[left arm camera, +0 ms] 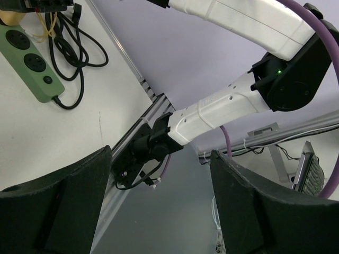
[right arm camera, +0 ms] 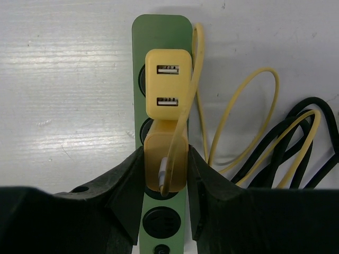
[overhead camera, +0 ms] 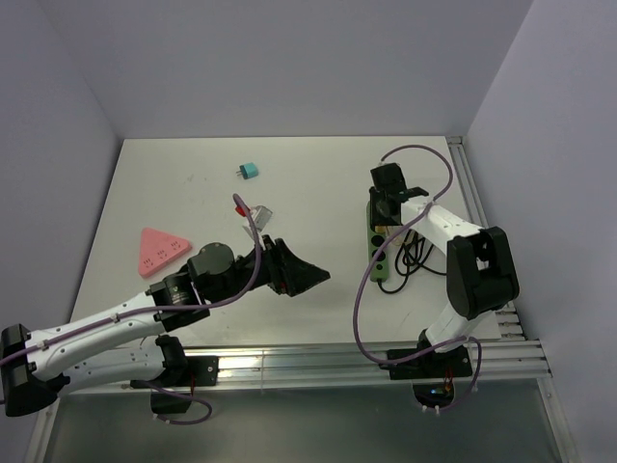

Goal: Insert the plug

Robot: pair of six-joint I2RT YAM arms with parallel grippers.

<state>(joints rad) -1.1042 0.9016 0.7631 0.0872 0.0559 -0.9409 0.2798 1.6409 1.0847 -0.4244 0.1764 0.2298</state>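
Observation:
A green power strip (right arm camera: 161, 32) lies on the white table; it also shows in the top view (overhead camera: 378, 253) and the left wrist view (left arm camera: 29, 66). A yellow USB charger (right arm camera: 167, 83) stands on a socket near the strip's far end. My right gripper (right arm camera: 165, 164) is opening around a second yellow plug (right arm camera: 165, 159) over the strip's middle socket; its yellow cable (right arm camera: 249, 100) loops to the right. In the top view my right gripper (overhead camera: 389, 196) sits over the strip. My left gripper (overhead camera: 307, 274) is open and empty, raised over the table's middle.
A black cord (right arm camera: 307, 132) coils to the right of the strip. A pink triangular socket block (overhead camera: 159, 250), a teal plug (overhead camera: 250, 172) and a grey plug with red wire (overhead camera: 253, 211) lie on the table's left half. A metal rail (overhead camera: 337, 362) runs along the near edge.

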